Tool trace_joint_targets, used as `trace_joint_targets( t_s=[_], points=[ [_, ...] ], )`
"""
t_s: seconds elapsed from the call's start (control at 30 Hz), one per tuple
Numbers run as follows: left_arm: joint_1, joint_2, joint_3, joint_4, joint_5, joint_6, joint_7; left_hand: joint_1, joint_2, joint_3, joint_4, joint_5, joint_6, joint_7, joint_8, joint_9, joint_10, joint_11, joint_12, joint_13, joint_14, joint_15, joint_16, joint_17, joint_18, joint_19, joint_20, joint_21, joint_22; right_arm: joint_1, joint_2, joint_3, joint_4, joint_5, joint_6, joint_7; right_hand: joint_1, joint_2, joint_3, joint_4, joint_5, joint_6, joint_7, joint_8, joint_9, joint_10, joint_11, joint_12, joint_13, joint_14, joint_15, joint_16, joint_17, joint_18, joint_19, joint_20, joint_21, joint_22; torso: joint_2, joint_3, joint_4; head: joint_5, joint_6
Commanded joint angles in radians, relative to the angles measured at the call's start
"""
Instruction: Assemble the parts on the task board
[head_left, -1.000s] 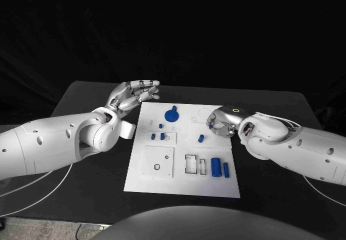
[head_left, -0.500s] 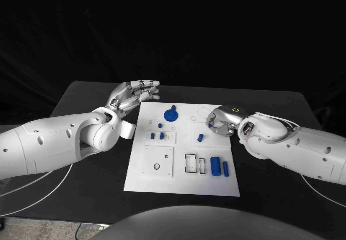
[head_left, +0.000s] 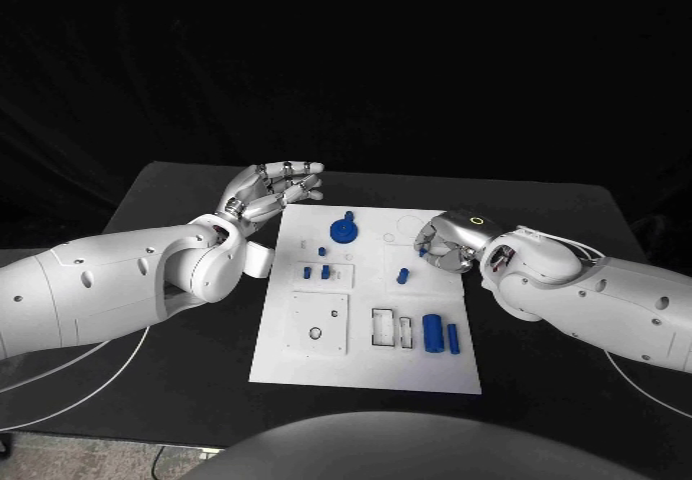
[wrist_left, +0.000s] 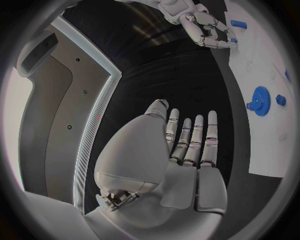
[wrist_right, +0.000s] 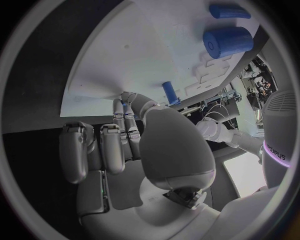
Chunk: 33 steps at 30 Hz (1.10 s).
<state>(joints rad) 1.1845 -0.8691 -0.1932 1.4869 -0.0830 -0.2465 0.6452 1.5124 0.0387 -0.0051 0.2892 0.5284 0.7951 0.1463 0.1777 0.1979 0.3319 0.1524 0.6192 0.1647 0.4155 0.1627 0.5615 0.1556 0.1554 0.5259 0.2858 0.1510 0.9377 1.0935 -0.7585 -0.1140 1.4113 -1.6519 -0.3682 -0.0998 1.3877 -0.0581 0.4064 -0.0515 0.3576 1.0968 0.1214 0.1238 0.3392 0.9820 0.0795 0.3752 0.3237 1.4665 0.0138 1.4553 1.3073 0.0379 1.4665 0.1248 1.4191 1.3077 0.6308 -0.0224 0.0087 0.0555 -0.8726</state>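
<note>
The white task board (head_left: 361, 355) lies mid-table. On it are a blue gear (head_left: 343, 231), small blue pegs (head_left: 306, 271), a short blue piece (head_left: 402, 276), a thick blue cylinder (head_left: 431, 331) and a slim one (head_left: 453, 338). My left hand (head_left: 271, 190) hovers over the board's far left corner, fingers apart and holding nothing; its flat palm (wrist_left: 187, 150) faces the gear (wrist_left: 260, 94). My right hand (head_left: 447, 243) sits at the board's right edge, fingers curled, pinching a small blue part (head_left: 421, 252) between thumb and fingers (wrist_right: 127, 112). The thick cylinder (wrist_right: 228, 41) lies on the near side of it.
A white square sub-plate (head_left: 319, 322) with holes and a rectangular slot (head_left: 382, 327) occupy the board's near half. Black table (head_left: 159, 330) surrounds the board on all sides. Both white forearms flank the board.
My left hand has stayed still, fingers still spread. My right hand keeps its place and its pinch.
</note>
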Motion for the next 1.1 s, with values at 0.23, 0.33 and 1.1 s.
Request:
trace_joint_targets(
  t_s=[0.23,0.33,1.1],
  points=[
    [0.000,0.003,0.000,-0.006,0.004,0.017,-0.003,0.011,0.003,-0.003,-0.002,0.005,0.000,0.010,0.007,-0.002,-0.001,0.006,0.006,-0.003,0.003,0.002,0.007,-0.003,0.010,0.008,-0.001,-0.006,-0.002,0.016,-0.029,0.004,0.038,0.012,-0.056,0.013,0.006,-0.003,-0.009,0.005,-0.003,0.014,-0.002,0.006,0.004,0.016,-0.003,-0.008,-0.008,0.033,-0.007,-0.003,0.105,0.005,0.004,-0.009,-0.004,0.207,0.000,-0.0004,-0.0026,0.001,0.000],
    [0.000,0.005,0.000,-0.009,0.004,0.017,-0.007,0.012,0.003,-0.003,-0.002,0.005,0.000,0.010,0.007,-0.003,-0.001,0.007,0.006,-0.004,0.003,0.002,0.007,-0.003,0.010,0.008,-0.001,-0.006,-0.002,0.031,-0.044,0.005,0.063,0.012,-0.057,0.007,0.004,-0.005,-0.012,0.007,-0.005,0.016,-0.003,0.007,0.005,0.018,-0.003,-0.010,-0.011,0.033,-0.007,-0.004,0.104,0.005,0.004,-0.010,-0.004,0.207,0.000,-0.0003,-0.0017,0.001,0.000],
    [-0.004,0.016,-0.002,-0.023,0.004,0.029,-0.017,0.016,0.002,-0.007,-0.001,0.004,-0.004,0.015,0.007,-0.007,-0.004,0.012,0.009,-0.011,-0.002,0.005,0.007,-0.009,0.010,0.007,-0.001,-0.009,-0.004,0.059,-0.013,0.004,0.310,-0.121,0.073,-0.061,0.003,-0.019,-0.031,0.013,0.005,0.031,-0.008,0.007,0.007,0.062,-0.014,-0.029,-0.043,0.044,-0.018,0.011,0.120,-0.003,0.023,-0.020,0.024,0.217,-0.003,-0.0010,0.0030,0.016,0.000]
  ],
)
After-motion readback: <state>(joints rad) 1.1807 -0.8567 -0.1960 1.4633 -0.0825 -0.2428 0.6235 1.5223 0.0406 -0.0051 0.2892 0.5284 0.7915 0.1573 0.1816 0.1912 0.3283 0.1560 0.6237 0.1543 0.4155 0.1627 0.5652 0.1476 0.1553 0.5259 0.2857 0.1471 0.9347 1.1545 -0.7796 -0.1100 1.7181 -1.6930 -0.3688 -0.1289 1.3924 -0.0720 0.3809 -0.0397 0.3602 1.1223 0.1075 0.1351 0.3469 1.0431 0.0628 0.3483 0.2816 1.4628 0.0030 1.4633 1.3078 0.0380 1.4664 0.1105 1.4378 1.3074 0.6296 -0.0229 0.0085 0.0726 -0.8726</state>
